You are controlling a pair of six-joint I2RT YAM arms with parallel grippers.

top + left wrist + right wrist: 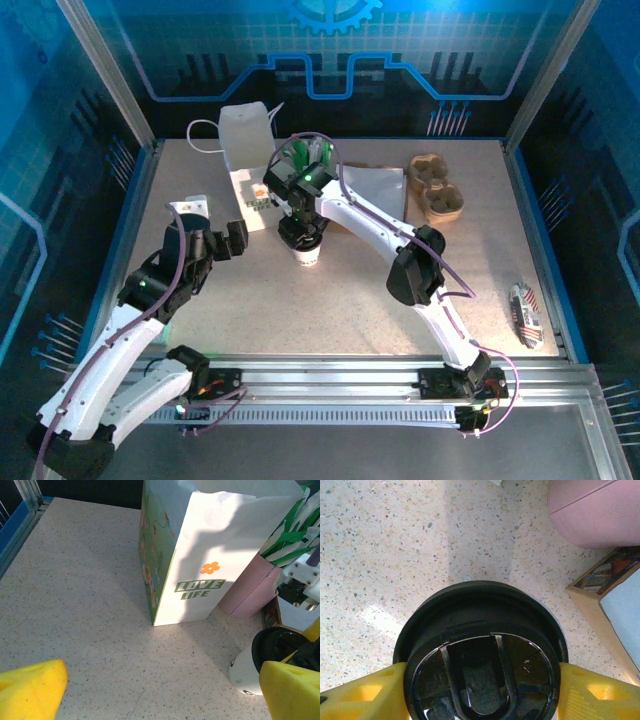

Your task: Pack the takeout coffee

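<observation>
One paper cup [307, 256], table centre, one black lid [480, 645] on top, clamped by right gripper [302, 238]. Left gripper [231, 241] spread, empty, at cup's 9 o'clock. One paper bag [245, 150] at 11. Open tabletop [350, 310] toward 6.

Coffee cup [307, 257] in frnt of stick cup [247, 592] — bag [243, 140] to L, carrier [437, 187] far R.

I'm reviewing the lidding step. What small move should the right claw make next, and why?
Probably a short press straight down. The right claw grips the black lid by its sides, and the lid sits on the white cup standing on the table near the bag. Whether it has snapped on I cannot tell, so pressing seems safer than letting go.
</observation>
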